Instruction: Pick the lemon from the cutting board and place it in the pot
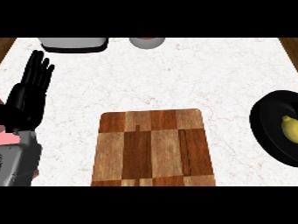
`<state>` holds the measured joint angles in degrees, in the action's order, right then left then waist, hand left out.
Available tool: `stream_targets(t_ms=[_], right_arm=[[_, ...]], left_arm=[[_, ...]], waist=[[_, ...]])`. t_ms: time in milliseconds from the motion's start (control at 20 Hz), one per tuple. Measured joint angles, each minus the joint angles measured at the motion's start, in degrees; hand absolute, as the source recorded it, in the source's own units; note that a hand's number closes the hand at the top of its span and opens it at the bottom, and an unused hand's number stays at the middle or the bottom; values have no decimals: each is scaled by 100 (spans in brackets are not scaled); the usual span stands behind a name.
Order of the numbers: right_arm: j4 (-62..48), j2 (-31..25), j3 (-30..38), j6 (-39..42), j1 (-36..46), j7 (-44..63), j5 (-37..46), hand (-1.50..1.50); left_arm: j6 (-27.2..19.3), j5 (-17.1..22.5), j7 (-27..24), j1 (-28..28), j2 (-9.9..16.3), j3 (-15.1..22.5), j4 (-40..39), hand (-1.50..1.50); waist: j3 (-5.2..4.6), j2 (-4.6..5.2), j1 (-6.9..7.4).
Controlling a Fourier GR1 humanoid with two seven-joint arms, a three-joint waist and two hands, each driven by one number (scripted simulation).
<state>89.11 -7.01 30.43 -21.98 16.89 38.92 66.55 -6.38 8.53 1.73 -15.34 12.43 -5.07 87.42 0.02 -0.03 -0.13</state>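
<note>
Already, the lemon [294,129] lies inside the black pot [267,127].

Pot [267,127]: right part cut off by the view's right edge. Grey shape at its lower right cut off by the right edge too; it is the right forearm. Right hand: partly in view at the right edge. Cutting board [152,148]: near end cut off at the bottom. White appliance [72,43] and round object [147,42] at the counter's far end: tops cut off, identity unclear. Left forearm [9,164] cut off at the lower edge
</note>
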Motion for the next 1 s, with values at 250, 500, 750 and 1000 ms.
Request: stream_targets(t_ms=[250,500,750,1000], right_arm=[[463,95,287,-658,-74,-70,-593,-150],[1258,201,474,-1035,-535,-250,-1271,-150],[1953,356,621,-1421,-1259,-692,-1954,-150],[2745,525,826,-1509,-2204,-1139,-2896,-150]], left_arm=[[-11,8,73,-21,-37,0,47,0],[-73,-79,75,37,-108,41,97,0],[44,-39,-20,120,-72,-40,112,0],[16,-108,-12,91,-127,-26,53,0]], waist=[[1,-7,-22],[-1,-12,-38],[-2,-11,-37],[0,-12,-57]])
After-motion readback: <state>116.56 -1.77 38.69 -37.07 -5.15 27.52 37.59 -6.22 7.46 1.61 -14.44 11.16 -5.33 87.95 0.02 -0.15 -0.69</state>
